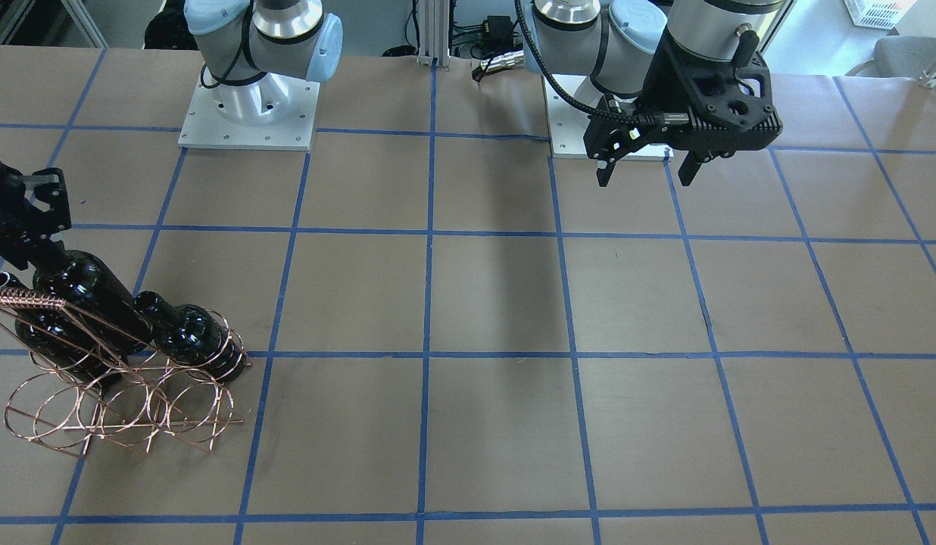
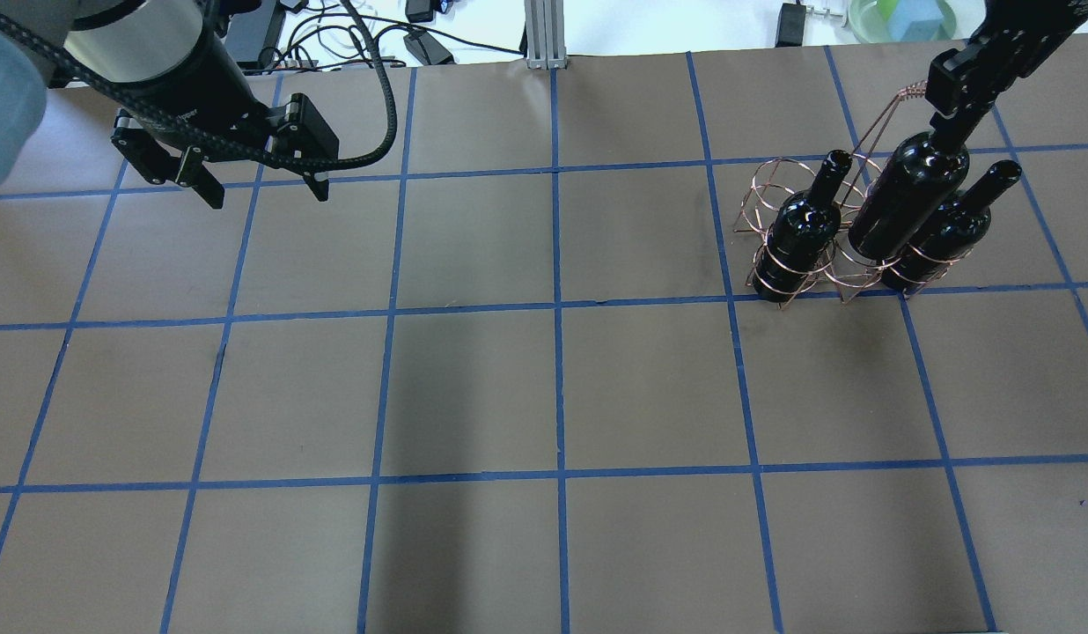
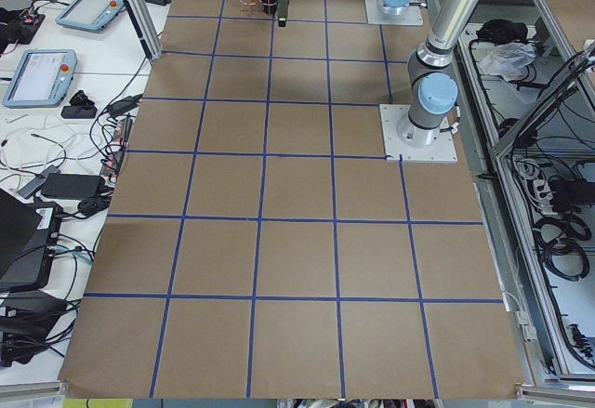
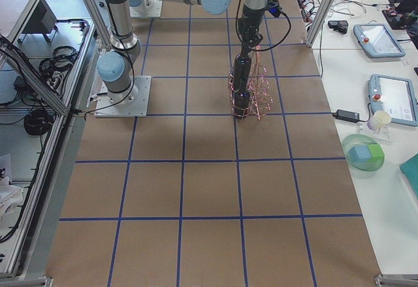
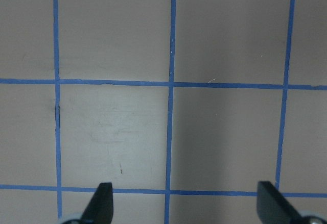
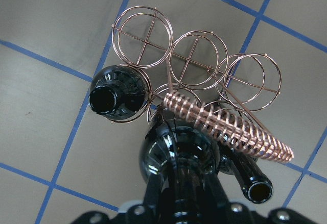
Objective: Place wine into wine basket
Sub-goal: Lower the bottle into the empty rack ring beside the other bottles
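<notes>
The wine basket (image 2: pixel 771 188) of copper wire stands at the far right of the table. Two dark bottles stand upright in its outer hoops, one (image 2: pixel 804 231) on the inner side and one (image 2: pixel 951 227) on the outer side. Between them is the wine (image 2: pixel 900 198), upright, its lower end among the middle hoops. My right gripper (image 2: pixel 949 132) is shut on its neck. The right wrist view looks down the held wine (image 6: pixel 179 157) past the coiled top bar (image 6: pixel 230 124). My left gripper (image 2: pixel 262 187) hangs open and holds nothing above the far left of the table (image 5: pixel 186 206).
Both arm bases (image 1: pixel 248 113) stand at the robot's side of the brown, blue-taped table (image 2: pixel 553 387). Cables and a metal post (image 2: pixel 544 31) lie beyond the far edge. Side benches carry tablets (image 4: pixel 395 101) and a green bowl (image 4: pixel 362 153).
</notes>
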Robot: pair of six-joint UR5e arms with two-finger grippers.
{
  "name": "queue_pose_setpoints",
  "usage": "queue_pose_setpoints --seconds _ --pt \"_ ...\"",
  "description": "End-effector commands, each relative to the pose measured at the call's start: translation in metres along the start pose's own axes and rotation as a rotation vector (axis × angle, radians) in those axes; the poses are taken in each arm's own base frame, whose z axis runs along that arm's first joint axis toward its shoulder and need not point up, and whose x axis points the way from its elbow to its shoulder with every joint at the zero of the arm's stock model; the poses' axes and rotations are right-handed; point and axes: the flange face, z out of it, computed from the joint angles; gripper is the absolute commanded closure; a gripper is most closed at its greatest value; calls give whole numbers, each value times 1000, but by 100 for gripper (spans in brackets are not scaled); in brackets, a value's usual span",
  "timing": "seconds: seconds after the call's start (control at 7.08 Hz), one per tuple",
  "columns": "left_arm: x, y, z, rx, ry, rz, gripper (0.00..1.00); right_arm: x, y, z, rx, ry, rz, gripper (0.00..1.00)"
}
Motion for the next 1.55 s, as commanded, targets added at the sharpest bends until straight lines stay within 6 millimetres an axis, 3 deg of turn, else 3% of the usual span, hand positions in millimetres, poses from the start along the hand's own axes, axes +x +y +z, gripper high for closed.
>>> queue_pose_setpoints --seconds 0.0,1.41 --pt "0 0 0 0 0 0 1 1 -1 2 -2 -5 -1 100" --pt "0 2 3 -6 -1 -6 1 15 -21 48 -51 -44 -16 100"
